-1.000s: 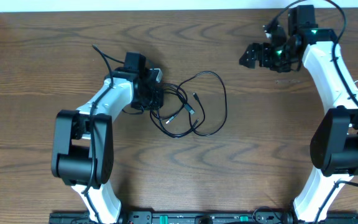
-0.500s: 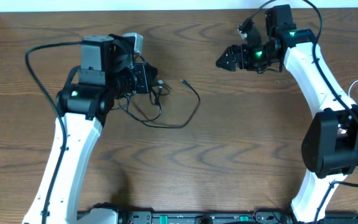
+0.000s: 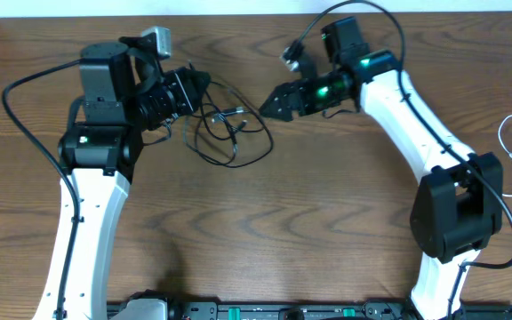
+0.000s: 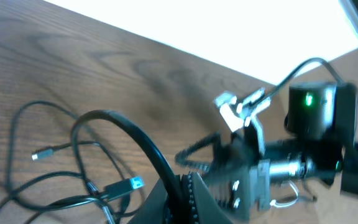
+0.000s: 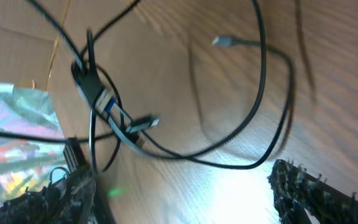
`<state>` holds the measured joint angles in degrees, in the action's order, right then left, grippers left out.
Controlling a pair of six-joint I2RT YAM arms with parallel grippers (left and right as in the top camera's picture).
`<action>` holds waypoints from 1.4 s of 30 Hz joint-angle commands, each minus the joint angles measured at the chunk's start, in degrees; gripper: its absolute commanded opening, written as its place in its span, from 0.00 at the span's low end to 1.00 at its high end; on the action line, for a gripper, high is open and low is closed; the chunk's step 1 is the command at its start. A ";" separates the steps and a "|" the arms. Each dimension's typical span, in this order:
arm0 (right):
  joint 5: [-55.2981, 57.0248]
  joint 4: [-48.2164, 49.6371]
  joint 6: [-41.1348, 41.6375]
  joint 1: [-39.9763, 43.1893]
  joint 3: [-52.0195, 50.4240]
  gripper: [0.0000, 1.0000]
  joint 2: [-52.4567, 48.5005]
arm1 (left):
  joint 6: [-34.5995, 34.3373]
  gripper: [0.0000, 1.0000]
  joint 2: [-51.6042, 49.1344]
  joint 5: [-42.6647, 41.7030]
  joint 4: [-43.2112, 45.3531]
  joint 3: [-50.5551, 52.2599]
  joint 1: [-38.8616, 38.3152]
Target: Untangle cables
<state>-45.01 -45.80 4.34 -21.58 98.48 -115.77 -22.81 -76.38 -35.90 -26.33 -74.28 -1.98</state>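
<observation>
From above, the left claw [image 3: 192,89] sits high at the left of the bench [image 3: 283,222], pointing right and clenched on one strand of the black cables [image 3: 234,147]. Their loose loops spread just to its right, in the gap between the two arms. The left wrist view adds what the overhead cannot. A thick black strand arcs up and runs straight into the toothed finger [image 4: 189,194] at the bottom edge. Thinner loops hang in the air to the left, one ending in a blue-tipped plug [image 4: 129,184] and another in a small plug [image 4: 40,155]. The opposite arm, blurred, faces in from the right with a green light on. In the overhead view the right claw [image 3: 270,104] points left, its tip near the right side of the loops but apart from them; its spread is hard to read there. The right wrist view settles it: the claw is released, its two fingers [image 5: 306,186] far apart at the bottom corners, with no strand between them and the black loops and plugs hanging beyond. The overhead shows the white cable [image 3: 502,135], at the far right edge of the bench, well apart from the black tangle.
</observation>
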 commanded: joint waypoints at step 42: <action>49.22 1.53 21.38 -6.08 1.05 0.05 -9.64 | -35.65 0.08 0.42 14.80 -0.24 -0.63 13.66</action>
<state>-0.80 -41.21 31.64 -33.71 98.80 -125.64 -65.49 -76.38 -22.37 -24.62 -74.28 6.87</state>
